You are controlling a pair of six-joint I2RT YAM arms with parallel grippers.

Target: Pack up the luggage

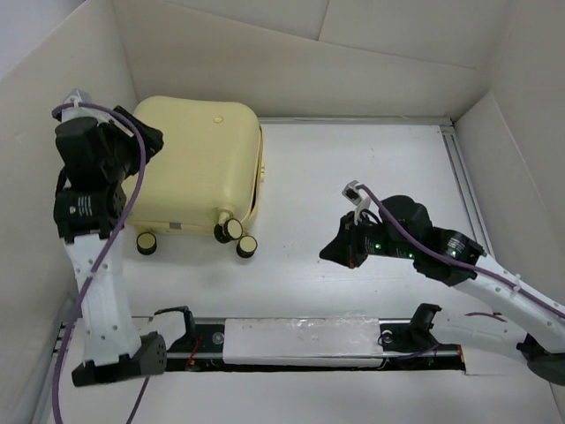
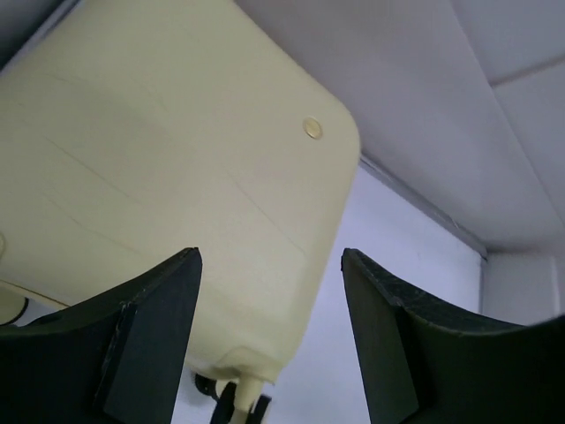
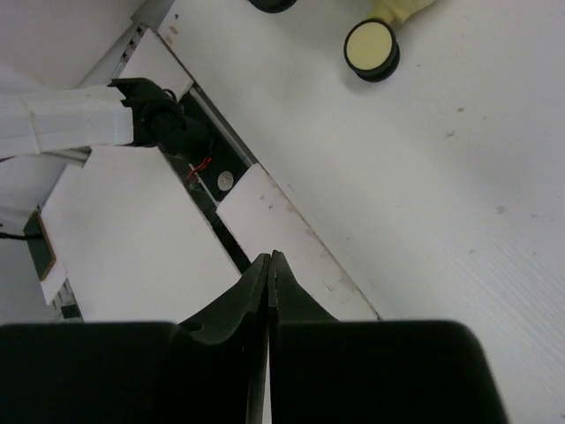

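- Left gripper [image 2: 271, 256] hangs spread and empty right over the luggage [image 1: 194, 163], which lies shut and flat at the far-left of the table [image 1: 371, 177].
- Pale yellow shell, tiny round emblem [image 2: 312, 129], wheels [image 1: 229, 230] pointing toward the arms.
- No loose stuff in sight, so I'd guess packing's wrapping up; a next move would need the lid edge.
- Right gripper [image 3: 268, 261] is pressed together, holding nothing, well off to the right.

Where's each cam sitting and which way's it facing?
Top external: above, behind the bases, looking down at table, luggage; left arm, right arm show.
Left wrist: over the luggage, looking down its shell through the open left gripper.
Right wrist: low, facing the table's near edge; shut right gripper shows.
Shared: top and left wrist see the luggage.
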